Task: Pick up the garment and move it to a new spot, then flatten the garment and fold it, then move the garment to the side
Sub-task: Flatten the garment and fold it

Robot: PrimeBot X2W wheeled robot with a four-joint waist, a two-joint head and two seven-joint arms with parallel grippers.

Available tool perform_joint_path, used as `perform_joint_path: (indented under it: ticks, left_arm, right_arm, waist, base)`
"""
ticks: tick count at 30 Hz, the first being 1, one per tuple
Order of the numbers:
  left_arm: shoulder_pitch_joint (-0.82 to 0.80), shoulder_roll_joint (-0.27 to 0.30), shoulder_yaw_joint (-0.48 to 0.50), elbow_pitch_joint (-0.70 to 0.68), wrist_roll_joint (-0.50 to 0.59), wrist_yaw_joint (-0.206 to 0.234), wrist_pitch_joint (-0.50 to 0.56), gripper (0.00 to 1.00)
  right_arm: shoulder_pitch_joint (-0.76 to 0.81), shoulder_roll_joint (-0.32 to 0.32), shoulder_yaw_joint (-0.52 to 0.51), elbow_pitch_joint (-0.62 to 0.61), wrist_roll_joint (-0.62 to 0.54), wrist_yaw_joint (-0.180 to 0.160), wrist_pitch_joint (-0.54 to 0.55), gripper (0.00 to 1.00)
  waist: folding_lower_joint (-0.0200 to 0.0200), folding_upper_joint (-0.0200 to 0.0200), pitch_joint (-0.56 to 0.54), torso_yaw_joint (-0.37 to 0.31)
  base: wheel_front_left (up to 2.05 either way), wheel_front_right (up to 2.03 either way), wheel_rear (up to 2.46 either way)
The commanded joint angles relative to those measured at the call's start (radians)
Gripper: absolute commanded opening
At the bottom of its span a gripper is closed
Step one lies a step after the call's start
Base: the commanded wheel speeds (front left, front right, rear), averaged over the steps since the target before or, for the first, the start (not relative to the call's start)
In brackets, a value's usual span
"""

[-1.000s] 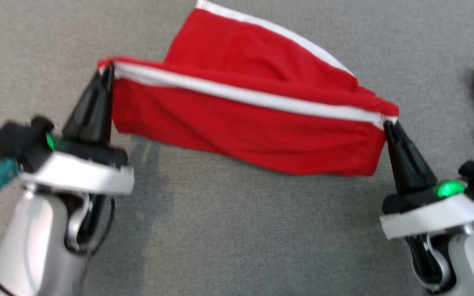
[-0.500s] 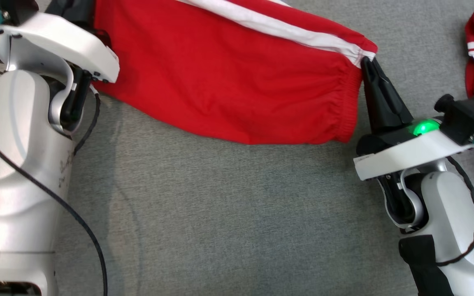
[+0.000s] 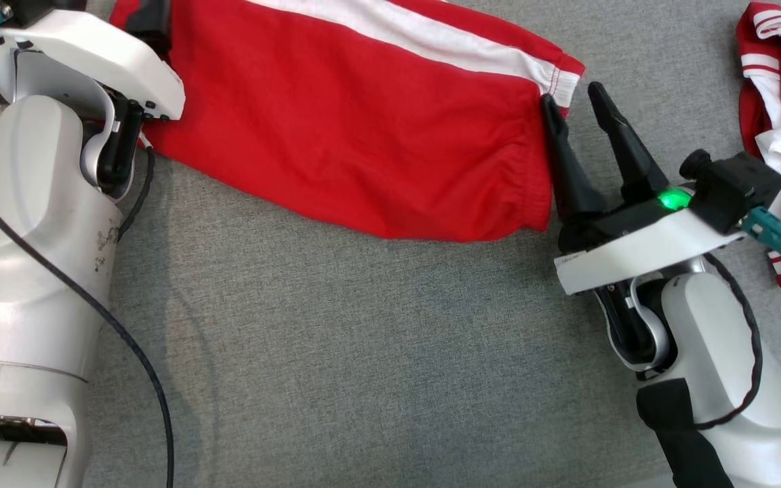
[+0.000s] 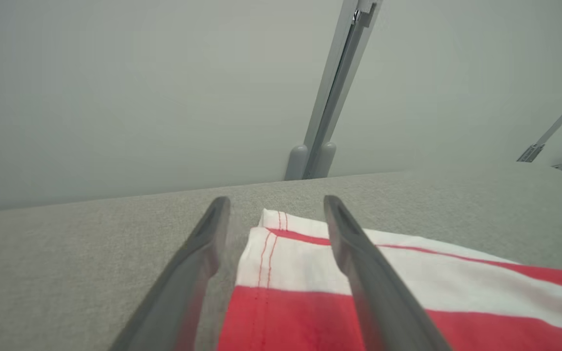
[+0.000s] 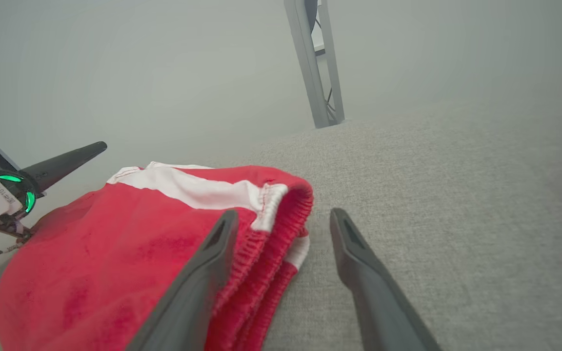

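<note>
So the garment (image 3: 363, 129), red shorts with a white side stripe, lay flat on the grey cloth surface (image 3: 363, 352) up at 12 o'clock in the head view. Two claws, both spread wide and pinching nothing. The right gripper (image 3: 569, 93) sat at the shorts' 3 o'clock end, one finger along the elastic waistband edge, the other over bare surface. The left gripper (image 4: 276, 200) straddled the white hem corner at the 9 o'clock end. One more red-and-white garment, the spare garment (image 3: 770, 81), was bunched at 2 o'clock, well apart from the shorts and near the right wrist's teal plug (image 3: 780, 237). One black cable (image 3: 126, 339) looped along the left arm. There was tiny print on the right wrist's white plate (image 3: 634, 254), too small to read.
</note>
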Motion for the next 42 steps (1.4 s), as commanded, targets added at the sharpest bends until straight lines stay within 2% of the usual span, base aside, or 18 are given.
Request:
perform_joint_path:
  ticks: [1,5,9,10,16,23,31,42]
  left_arm:
    - [0.004,0.012,-0.004,0.005,0.001,-0.005,-0.053,1.00]
    - [0.059,0.019,0.000,-0.043,0.026,0.015,-0.116,1.00]
    - [0.154,0.029,0.031,-0.193,0.063,0.064,-0.126,1.00]
    - [0.154,0.029,0.031,-0.193,0.063,0.064,-0.126,1.00]
    - [0.372,0.033,0.086,-0.480,0.123,0.123,-0.126,1.00]
    - [0.616,0.023,0.098,-0.669,0.167,0.175,-0.127,1.00]
    - [0.792,0.019,0.083,-0.749,0.158,0.202,-0.103,1.00]
    - [0.816,0.036,0.078,-0.778,0.146,0.209,-0.059,1.00]
  right_arm:
    - [0.028,-0.011,0.002,-0.011,-0.018,0.000,-0.020,1.00]
    - [0.078,-0.037,-0.017,-0.058,-0.074,0.000,-0.048,1.00]
    - [0.135,-0.049,-0.068,-0.125,-0.142,0.000,-0.066,1.00]
    - [0.135,-0.049,-0.068,-0.125,-0.142,0.000,-0.066,1.00]
    - [0.202,-0.040,-0.155,-0.205,-0.228,0.000,-0.077,1.00]
    - [0.264,-0.031,-0.222,-0.197,-0.263,0.000,-0.078,1.00]
    - [0.337,-0.020,-0.271,-0.183,-0.268,0.000,-0.079,1.00]
    - [0.345,-0.009,-0.283,-0.171,-0.257,0.000,-0.078,1.00]
  waist:
    - [0.0000,0.0000,-0.010,0.004]
    - [0.0000,0.0000,-0.033,0.019]
    - [0.0000,0.0000,-0.059,0.041]
    - [0.0000,0.0000,-0.059,0.041]
    - [0.0000,0.0000,-0.106,0.073]
    - [0.0000,0.0000,-0.183,0.100]
    - [0.0000,0.0000,-0.244,0.115]
    - [0.0000,0.0000,-0.260,0.113]
  base:
    - [0.00,0.00,0.00]
    - [0.00,0.00,0.00]
    - [0.00,0.00,0.00]
    - [0.00,0.00,0.00]
    - [0.00,0.00,0.00]
    - [0.00,0.00,0.00]
    - [0.00,0.00,0.00]
    - [0.00,0.00,0.00]
